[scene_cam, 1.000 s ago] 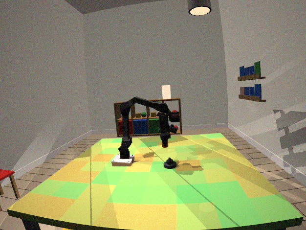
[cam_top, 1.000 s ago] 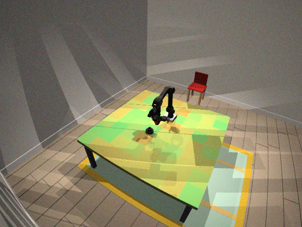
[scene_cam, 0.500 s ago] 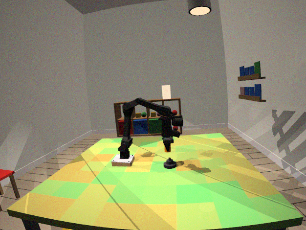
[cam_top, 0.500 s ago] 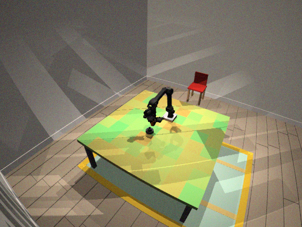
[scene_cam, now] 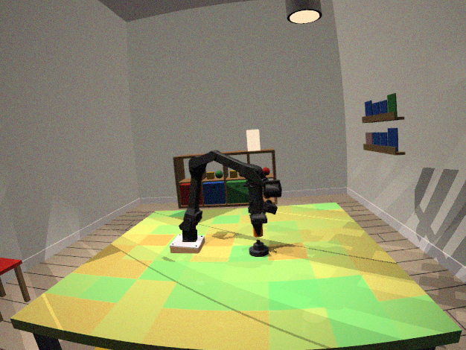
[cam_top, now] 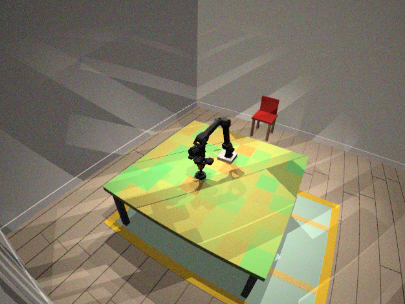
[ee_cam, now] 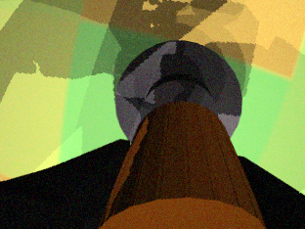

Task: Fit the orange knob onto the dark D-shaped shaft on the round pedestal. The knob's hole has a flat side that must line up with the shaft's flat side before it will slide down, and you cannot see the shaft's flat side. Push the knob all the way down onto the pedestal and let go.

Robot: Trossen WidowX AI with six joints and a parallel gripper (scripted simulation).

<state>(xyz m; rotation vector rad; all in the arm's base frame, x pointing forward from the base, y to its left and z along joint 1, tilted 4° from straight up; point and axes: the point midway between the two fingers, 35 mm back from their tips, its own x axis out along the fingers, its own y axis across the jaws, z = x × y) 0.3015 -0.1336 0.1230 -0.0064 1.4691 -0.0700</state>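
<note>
The orange knob (scene_cam: 255, 231) (ee_cam: 183, 161) is held upright between the fingers of my gripper (scene_cam: 257, 228) (cam_top: 200, 166), which is shut on it. The dark round pedestal (cam_top: 200, 175) (scene_cam: 258, 249) (ee_cam: 227, 98) stands on the table right below the knob. In the exterior view a small gap shows between the knob's lower end and the stub on top of the pedestal. In the wrist view the knob overlaps the near part of the pedestal and hides the shaft. The flat sides of the hole and shaft are not visible.
The arm's white base plate (cam_top: 222, 156) (scene_cam: 176, 244) is on the patchwork-coloured table (cam_top: 228, 209) (scene_cam: 225, 293). A red chair (cam_top: 264, 116) stands on the floor beyond the table. A shelf unit (scene_cam: 179, 169) stands behind the table.
</note>
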